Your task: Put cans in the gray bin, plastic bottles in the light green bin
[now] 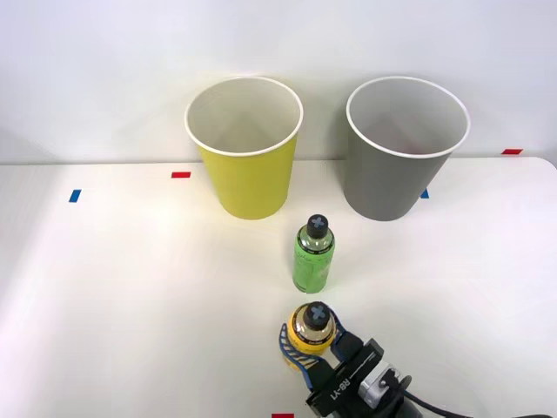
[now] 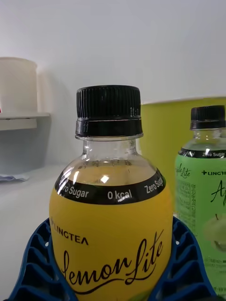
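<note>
The yellow-labelled bottle (image 2: pixel 112 221) reads "LINGTEA" and "Lemon Lite" in black script, with a black band above saying "Zero Sugar" and "0 kcal"; its ribbed black screw cap is on, and the clear shoulder shows pale liquid up to near the neck. It stands upright at the near edge of the white table (image 1: pixel 113 287), and the right gripper (image 1: pixel 311 347) has its blue ribbed fingers (image 2: pixel 35 263) clasped on the label from both sides. Just beyond it stands the green bottle (image 1: pixel 313 258), also capped in black, with the same "Zero Sugar" band and "LINGTEA" on its label; the rest of its wording is cut off. Farther back, the light green bin (image 1: pixel 245 152) sits to the left and the gray bin (image 1: pixel 402 152) to the right, both upright, well apart from the bottles, their white insides showing nothing.
</note>
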